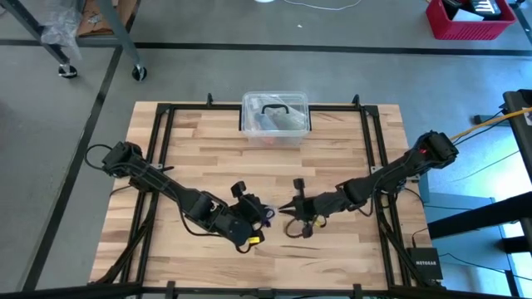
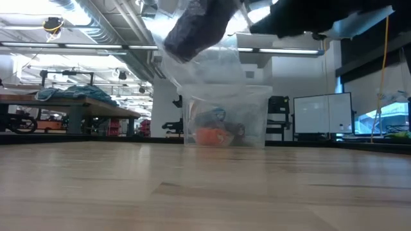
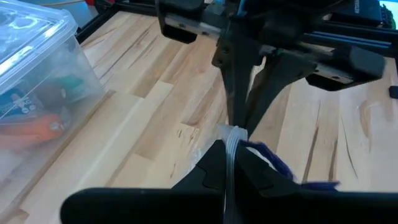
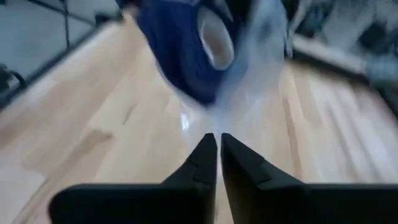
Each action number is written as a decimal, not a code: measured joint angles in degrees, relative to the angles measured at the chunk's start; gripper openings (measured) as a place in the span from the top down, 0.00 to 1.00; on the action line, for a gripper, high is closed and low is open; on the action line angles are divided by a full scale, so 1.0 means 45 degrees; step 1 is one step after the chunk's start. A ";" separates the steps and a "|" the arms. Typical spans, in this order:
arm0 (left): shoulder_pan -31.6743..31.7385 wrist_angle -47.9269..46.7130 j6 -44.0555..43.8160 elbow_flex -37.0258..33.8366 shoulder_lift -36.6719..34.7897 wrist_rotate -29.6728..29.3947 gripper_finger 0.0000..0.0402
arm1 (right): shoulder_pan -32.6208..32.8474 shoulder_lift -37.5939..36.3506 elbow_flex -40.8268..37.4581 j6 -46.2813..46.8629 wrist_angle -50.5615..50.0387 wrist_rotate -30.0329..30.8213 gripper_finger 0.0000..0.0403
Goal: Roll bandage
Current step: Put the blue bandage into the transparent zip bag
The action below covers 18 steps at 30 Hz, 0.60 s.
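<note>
High view shows the pale wooden desk (image 1: 332, 149), with the clear plastic box with black handle (image 1: 276, 119) at its far edge. Near the front middle, the left gripper (image 3: 229, 163) is closed on crinkled clear plastic wrapper (image 3: 232, 140). The right gripper (image 4: 215, 144) has its fingers nearly together; whether it holds anything is unclear. The dark navy-purple fabric bandage (image 4: 180, 46) hangs rolled just beyond it, above the desk.

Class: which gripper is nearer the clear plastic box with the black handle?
Right, narrowly. The box sits at the table's far edge; the right gripper is almost straight below it, the left gripper slightly lower and leftward.
</note>
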 joint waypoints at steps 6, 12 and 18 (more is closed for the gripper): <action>-0.0138 0.0015 0.0000 0.0000 0.0000 0.0044 1.00 | -0.0015 -0.0001 0.0760 0.2422 -0.3785 0.0975 0.79; -0.0113 0.0077 0.0005 0.0000 0.0000 0.0029 1.00 | -0.0015 0.0005 0.0255 0.0884 -0.2136 0.0370 0.61; -0.0118 0.0431 0.0299 0.0000 0.0000 0.0034 1.00 | -0.0010 0.0062 -0.1179 0.0090 0.2582 0.0717 0.58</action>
